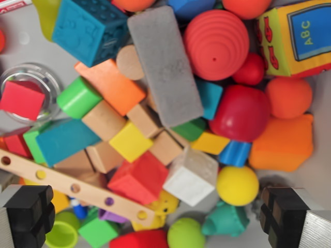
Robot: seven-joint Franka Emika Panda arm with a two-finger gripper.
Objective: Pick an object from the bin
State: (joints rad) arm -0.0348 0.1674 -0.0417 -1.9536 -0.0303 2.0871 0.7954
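Hand [160,219] wide and empty above the bin [315,178], nothing picked yet: green ball [185,233] between the fingers at six o'clock, white block [190,177] just beyond, grey block [164,64] toward twelve.

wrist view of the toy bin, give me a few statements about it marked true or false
1. The long grey foam block lies on top of other toys. True.
2. The gripper holds the yellow ball. False: its jaws stand wide apart, with nothing between them.
3. The red ridged dome lies at the wrist view's right of the grey block. True.
4. The ABC cloth cube is at the bottom left. False: it is at the top right.
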